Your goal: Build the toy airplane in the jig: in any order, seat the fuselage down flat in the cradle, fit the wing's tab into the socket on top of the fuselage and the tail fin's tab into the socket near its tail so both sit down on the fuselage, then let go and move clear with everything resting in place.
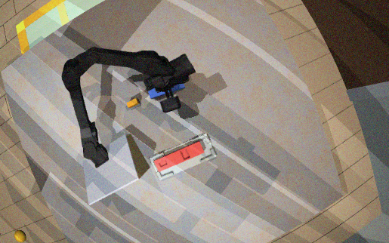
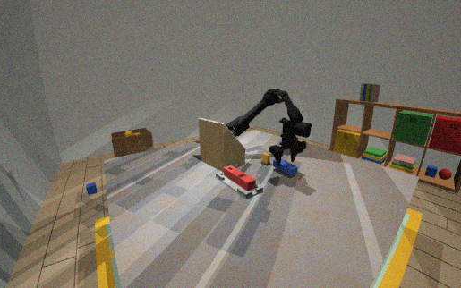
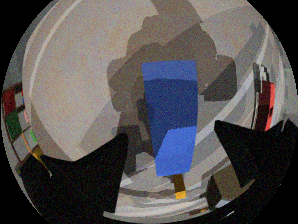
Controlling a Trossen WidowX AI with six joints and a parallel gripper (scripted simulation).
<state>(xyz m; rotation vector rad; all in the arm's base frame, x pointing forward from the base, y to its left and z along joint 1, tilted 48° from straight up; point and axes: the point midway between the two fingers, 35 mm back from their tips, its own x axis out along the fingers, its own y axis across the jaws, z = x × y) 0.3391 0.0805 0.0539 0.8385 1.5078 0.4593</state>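
Observation:
The red fuselage [image 1: 174,156] [image 2: 243,179] [image 3: 271,97] lies lengthwise in the pale cradle [image 1: 189,164] [image 2: 245,193] and looks flat. Its two top sockets show empty in the top view. The blue wing [image 1: 154,93] [image 2: 289,169] [image 3: 172,105] lies on the table, away from the cradle. The small orange tail fin [image 1: 132,103] [image 2: 266,158] [image 3: 180,195] stands near one end of the wing. My gripper [image 1: 165,92] [image 2: 285,161] [image 3: 173,131] is open and empty, low over the wing, its fingers toward opposite long sides. Exact fingertip height is unclear.
A tan upright panel [image 2: 220,143] [image 1: 138,158] stands between the arm's base and the cradle, close to one cradle end. A wooden shelf [image 2: 379,133] with bins stands beyond the table. Yellow-edged rails [image 2: 104,250] [image 1: 23,39] stand at the table's side.

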